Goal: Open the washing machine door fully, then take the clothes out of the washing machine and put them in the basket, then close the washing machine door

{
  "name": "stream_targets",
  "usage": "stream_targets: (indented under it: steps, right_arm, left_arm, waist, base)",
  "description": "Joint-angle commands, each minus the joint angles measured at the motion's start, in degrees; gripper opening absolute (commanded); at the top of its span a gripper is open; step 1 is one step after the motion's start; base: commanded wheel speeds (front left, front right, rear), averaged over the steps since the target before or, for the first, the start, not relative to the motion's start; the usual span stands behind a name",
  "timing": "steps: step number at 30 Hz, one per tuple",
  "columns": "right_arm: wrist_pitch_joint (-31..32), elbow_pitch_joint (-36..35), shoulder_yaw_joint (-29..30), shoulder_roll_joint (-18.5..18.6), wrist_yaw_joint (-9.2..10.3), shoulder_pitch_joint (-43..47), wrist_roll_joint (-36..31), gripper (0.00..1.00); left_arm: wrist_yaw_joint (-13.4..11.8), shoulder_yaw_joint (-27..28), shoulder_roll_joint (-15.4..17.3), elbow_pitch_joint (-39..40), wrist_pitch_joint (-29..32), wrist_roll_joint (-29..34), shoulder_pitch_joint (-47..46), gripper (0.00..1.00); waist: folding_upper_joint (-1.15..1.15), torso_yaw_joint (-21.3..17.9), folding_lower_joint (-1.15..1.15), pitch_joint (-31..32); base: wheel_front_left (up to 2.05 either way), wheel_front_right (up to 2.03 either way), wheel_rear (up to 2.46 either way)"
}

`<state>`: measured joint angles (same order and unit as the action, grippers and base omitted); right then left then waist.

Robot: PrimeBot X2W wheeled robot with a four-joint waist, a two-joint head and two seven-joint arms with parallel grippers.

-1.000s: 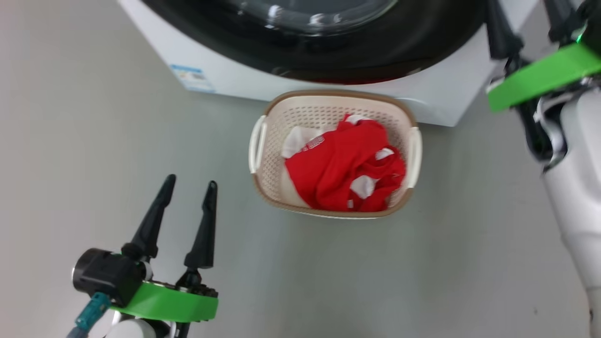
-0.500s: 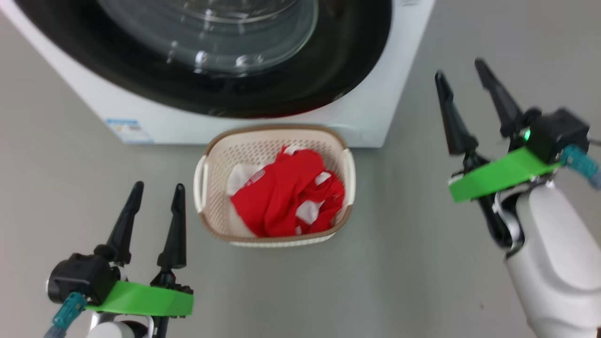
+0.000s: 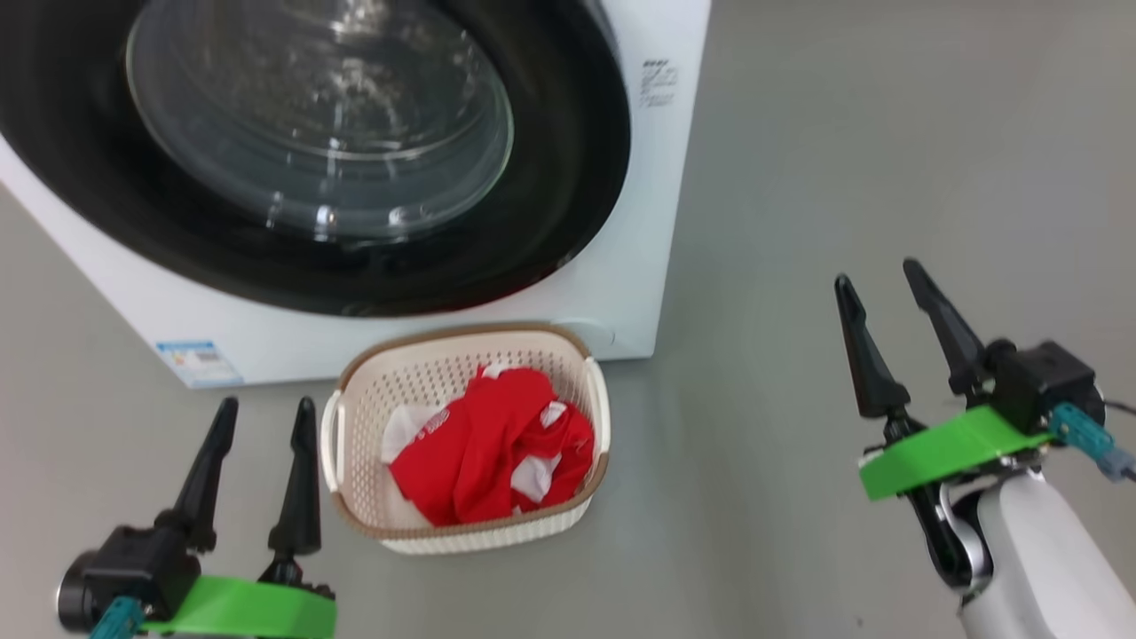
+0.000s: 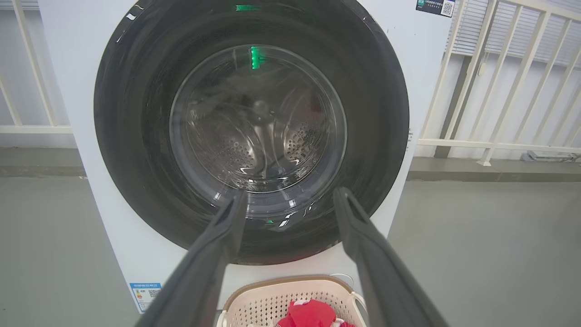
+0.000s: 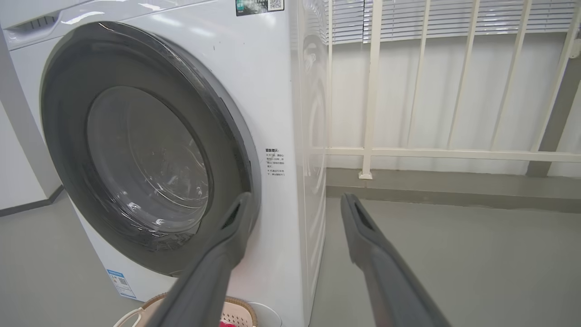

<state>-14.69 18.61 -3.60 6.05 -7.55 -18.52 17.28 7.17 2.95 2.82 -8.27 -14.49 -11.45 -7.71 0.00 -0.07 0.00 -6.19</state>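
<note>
Red clothes (image 3: 488,435) are piled in the basket (image 3: 461,335), which sits right up against the washing machine (image 3: 661,222). Behind the basket, the washing machine door (image 3: 568,177) looks shut flush, though glare makes the latch hard to call. A second ago the right gripper (image 3: 876,272) was up by the door. Now it's well right of the basket, fingers spread wide, nothing held. The head camera tilted too. The left gripper (image 3: 267,404), just left of the basket, is equally wide and empty, so the job's probably done.
</note>
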Motion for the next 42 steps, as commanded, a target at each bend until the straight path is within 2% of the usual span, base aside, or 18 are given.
stream_targets:
  steps: [1, 12, 42]
  right_arm:
    - [-0.3, -2.2, -0.3, -0.4, 0.06, 1.3, 0.5, 1.00]
    - [-0.3, -5.0, 0.1, 0.0, 0.06, 8.2, 0.8, 1.00]
    - [-0.3, -8.3, -0.6, 1.4, 0.06, 14.2, 1.3, 1.00]
  left_arm:
    - [0.3, 2.3, 1.4, 1.0, -0.5, 0.6, 0.4, 1.00]
    - [0.3, 3.3, 2.2, 1.2, -0.5, 0.2, 3.7, 1.00]
    - [0.3, 3.3, 3.9, 2.8, -0.5, 0.0, 8.2, 1.00]
  waist:
    - [0.00, -1.9, 0.00, 2.8]
    - [0.00, -3.2, 0.00, 6.4]
    - [0.00, -4.1, 0.00, 9.6]
  base:
    - [0.00, 0.00, 0.00]
    - [0.00, 0.00, 0.00]
    - [0.00, 0.00, 0.00]
